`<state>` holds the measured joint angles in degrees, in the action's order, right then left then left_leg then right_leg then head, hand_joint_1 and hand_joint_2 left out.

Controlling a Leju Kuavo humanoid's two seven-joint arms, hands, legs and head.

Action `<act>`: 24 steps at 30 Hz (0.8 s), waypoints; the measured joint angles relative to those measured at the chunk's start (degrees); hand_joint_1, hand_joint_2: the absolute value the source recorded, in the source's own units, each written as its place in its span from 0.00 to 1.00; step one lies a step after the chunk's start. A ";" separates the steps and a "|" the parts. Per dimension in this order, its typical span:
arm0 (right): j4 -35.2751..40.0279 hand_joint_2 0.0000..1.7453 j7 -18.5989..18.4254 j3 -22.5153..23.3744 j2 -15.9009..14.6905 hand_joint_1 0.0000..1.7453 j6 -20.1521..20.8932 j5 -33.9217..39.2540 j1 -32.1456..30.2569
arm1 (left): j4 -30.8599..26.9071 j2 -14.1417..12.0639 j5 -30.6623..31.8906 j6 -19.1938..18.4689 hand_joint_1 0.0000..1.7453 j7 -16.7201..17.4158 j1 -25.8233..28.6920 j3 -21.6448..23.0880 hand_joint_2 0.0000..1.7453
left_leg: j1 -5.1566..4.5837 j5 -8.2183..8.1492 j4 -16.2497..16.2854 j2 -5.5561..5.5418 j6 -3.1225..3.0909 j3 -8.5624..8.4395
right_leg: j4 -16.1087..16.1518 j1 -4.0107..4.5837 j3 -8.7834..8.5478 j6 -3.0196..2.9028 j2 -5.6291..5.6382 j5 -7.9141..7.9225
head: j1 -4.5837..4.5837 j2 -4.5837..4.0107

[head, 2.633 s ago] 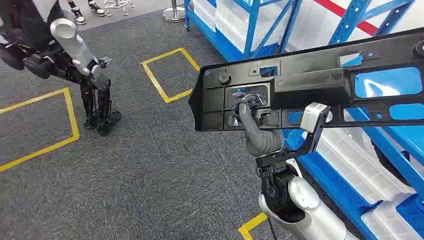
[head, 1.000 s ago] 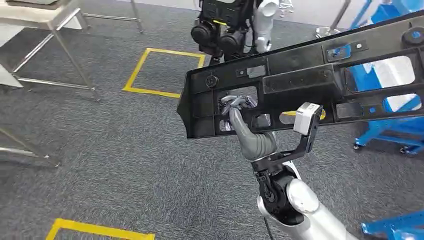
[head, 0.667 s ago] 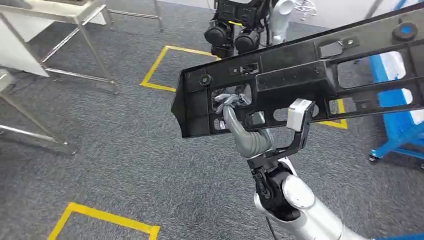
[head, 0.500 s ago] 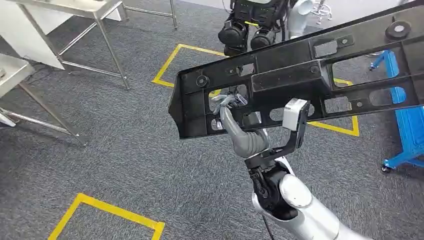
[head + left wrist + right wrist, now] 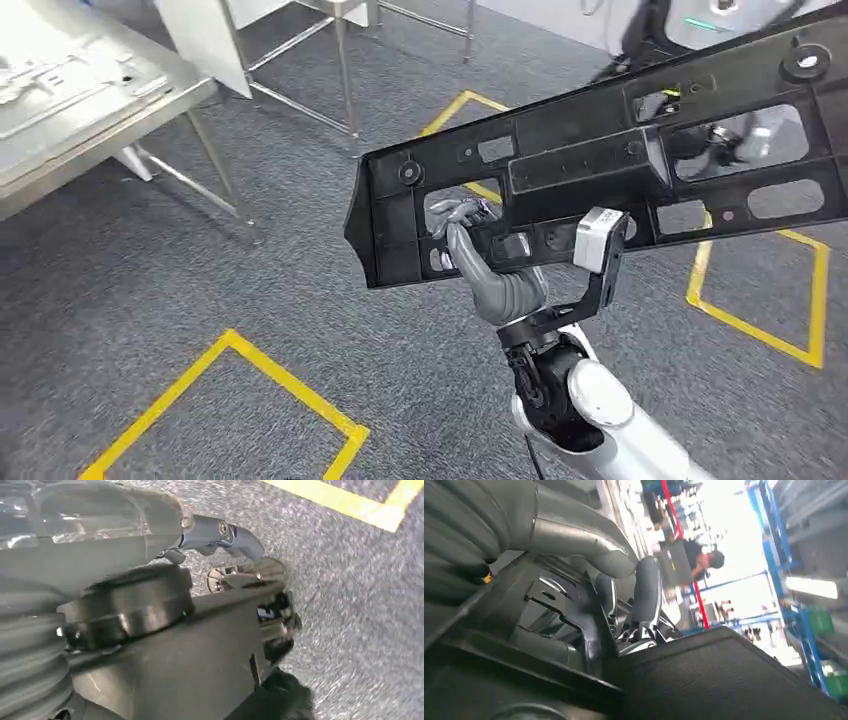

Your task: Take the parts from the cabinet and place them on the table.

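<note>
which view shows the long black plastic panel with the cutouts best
The head view: the long black plastic panel spans it, gripped near one end by the right hand. The right wrist view gives a close dark patch of it; the left wrist view, nothing clearly identifiable as it.

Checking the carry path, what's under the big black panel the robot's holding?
Under the black panel: grey carpet with yellow tape lines, plus the right hand gripping it. Floor directly behind the panel is hidden.
</note>
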<state>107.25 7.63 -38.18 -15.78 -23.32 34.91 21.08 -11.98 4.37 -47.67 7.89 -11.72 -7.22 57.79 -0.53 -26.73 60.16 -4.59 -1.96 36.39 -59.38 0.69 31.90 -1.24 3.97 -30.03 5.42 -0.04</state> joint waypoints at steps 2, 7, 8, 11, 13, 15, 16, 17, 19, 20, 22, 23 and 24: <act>-0.07 1.00 0.02 -0.13 0.09 1.00 0.20 0.02 0.13 | 0.00 0.11 -0.13 -0.09 0.00 0.02 0.00 0.00 1.00 | 0.30 0.52 -0.11 -0.98 0.63 0.58 | 1.02 0.22 -0.38 -0.23 -0.09 0.10 | -0.37 0.00; -0.74 1.00 0.28 -0.63 1.18 1.00 0.61 -0.11 0.12 | 0.09 -0.22 -0.13 -0.33 0.00 0.70 0.11 0.00 1.00 | -0.42 -2.30 2.57 4.52 2.19 2.26 | 5.17 -0.61 -2.07 -0.17 -3.31 2.34 | -0.77 0.00; -0.87 1.00 0.33 -0.72 1.29 1.00 0.68 -0.17 0.07 | 0.11 -0.31 -0.09 -0.31 0.00 0.70 0.01 0.00 1.00 | -0.01 -4.58 6.69 4.90 2.72 4.18 | 5.27 -0.68 -2.03 -0.09 -4.14 2.38 | -1.30 0.00; -1.53 1.00 0.33 -1.14 1.38 1.00 0.79 -0.09 -0.40 | 0.28 -0.77 -0.09 -0.33 0.00 0.90 -0.02 0.00 1.00 | 1.01 -6.84 14.57 4.70 4.20 7.49 | 4.95 -1.10 -2.03 0.47 -7.03 1.95 | -1.99 0.00; -1.86 1.00 0.33 -1.36 1.40 1.00 1.07 -0.04 -0.41 | 0.35 -0.94 -0.09 -0.33 0.00 1.33 0.15 0.00 1.00 | 1.57 -3.07 8.50 5.65 5.14 3.90 | 4.35 -1.58 -2.04 1.21 -8.45 1.45 | -2.21 0.00; -1.97 1.00 0.35 -1.51 1.59 1.00 1.31 0.00 -0.40 | 0.44 -1.14 -0.09 -0.33 0.00 1.55 0.26 0.00 1.00 | 1.60 -0.89 -0.31 10.72 6.17 -0.87 | 2.84 -1.83 -1.98 2.42 -9.67 0.35 | -2.54 0.00; -2.01 1.00 0.37 -1.49 1.64 1.00 1.36 0.02 -0.37 | 0.44 -1.07 -0.07 -0.37 0.00 1.49 0.25 0.00 1.00 | 1.13 -1.14 -0.40 11.79 5.03 -0.93 | 2.16 -1.48 -1.70 2.92 -9.91 -0.23 | -3.37 0.00; -2.12 1.00 0.44 -1.60 1.68 1.00 1.60 0.07 -0.32 | 0.44 -1.07 0.02 -0.35 0.00 1.34 0.26 0.00 1.00 | 1.00 -1.28 -0.22 10.70 3.25 -0.71 | 2.10 -1.37 -1.79 2.98 -10.38 -0.25 | -3.07 0.00; -2.25 1.00 0.57 -1.86 2.03 1.00 1.79 0.02 -0.25 | 0.46 -1.05 0.04 -0.37 0.00 1.05 0.27 0.00 1.00 | 0.81 -1.37 -0.13 9.60 2.18 -0.40 | 2.39 -1.43 -2.20 3.15 -11.37 -0.18 | -2.69 0.00; -2.32 1.00 0.66 -1.86 2.12 1.00 1.86 0.02 -0.24 | 0.46 -1.05 0.04 -0.42 0.00 0.85 0.24 0.00 1.00 | 0.98 -1.21 -0.25 8.68 1.66 -0.50 | 2.36 -1.66 -2.30 3.52 -11.76 -0.51 | -2.67 0.00; -2.30 1.00 0.79 -1.84 2.16 1.00 1.95 -0.04 -0.17 | 0.46 -0.94 0.11 -0.52 0.00 0.55 0.21 0.00 1.00 | 1.08 -1.01 -0.29 7.18 1.07 -0.60 | -0.88 -1.96 -1.21 3.91 -6.40 -3.50 | -1.95 0.00; -2.29 1.00 0.83 -1.86 2.19 1.00 1.95 -0.13 -0.20 | 0.46 -0.83 0.15 -0.55 0.00 0.44 0.11 0.00 1.00 | 1.04 -0.97 -0.29 6.39 0.96 -0.59 | -5.02 -1.88 0.59 3.87 -5.11 -5.81 | -1.58 0.00; -2.34 1.00 0.85 -1.86 2.19 1.00 1.95 -0.17 -0.29 | 0.44 -0.74 0.24 -0.63 0.00 0.42 0.01 0.00 1.00 | 0.94 -0.91 -0.28 5.53 0.77 -0.56 | -10.16 -1.74 2.95 3.80 -4.54 -8.06 | -1.14 0.00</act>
<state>104.91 8.48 -40.04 -13.60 -21.38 34.73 20.79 -11.54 3.63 -47.43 7.26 -11.30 -7.21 57.79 0.41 -27.64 59.88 0.94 -1.19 35.83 -69.54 -1.05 34.84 2.56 -0.56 -38.10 4.28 -0.04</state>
